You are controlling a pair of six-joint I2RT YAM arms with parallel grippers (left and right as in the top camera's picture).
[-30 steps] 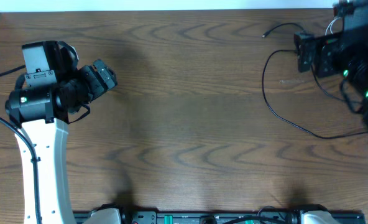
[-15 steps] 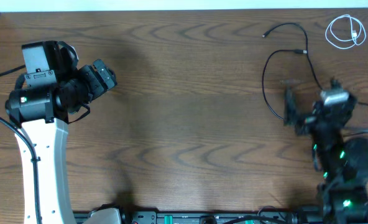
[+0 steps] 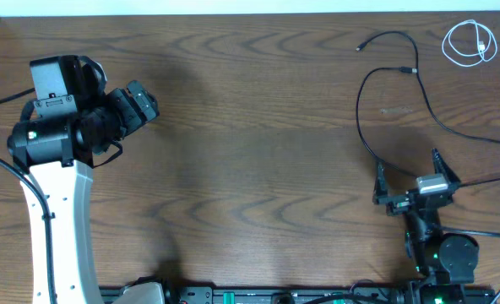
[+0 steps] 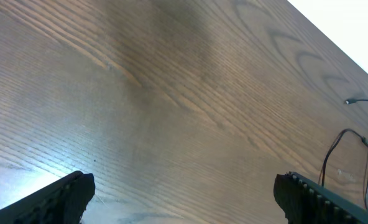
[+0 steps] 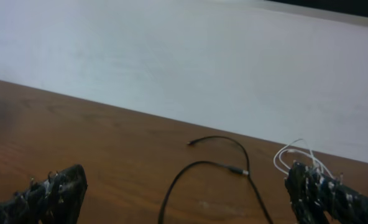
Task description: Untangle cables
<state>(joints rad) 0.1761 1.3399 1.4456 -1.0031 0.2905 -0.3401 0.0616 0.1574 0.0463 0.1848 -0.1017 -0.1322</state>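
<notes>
**A:** The white cord (image 3: pixel 470 42) sits coiled on its own in the far right corner of the table (image 3: pixel 258 169), well apart from everything else. That one looks sorted.

**B:** Agreed. The black cords (image 3: pixel 361 118) are the open question. Two thin lines lie in loose curves on the right side. One plug end is out near the far edge, and another is tucked just beside the neighbouring cord. Whether they cross there, I can't tell.

**A:** And the right gripper (image 3: pixel 410 179)?

**B:** It's about midway down the right side, just beside the low sweep of the long black loop. Fingers are spread wide with nothing between them, and its wrist view agrees: empty.

**A:** What about the left gripper (image 4: pixel 184 198)?

**B:** Way over on the left, fingers wide apart, gripping nothing, bare wood beneath.

**A:** So by my reckoning most of the job is done. What's left is drawing those two black cords clear of each other.
</notes>
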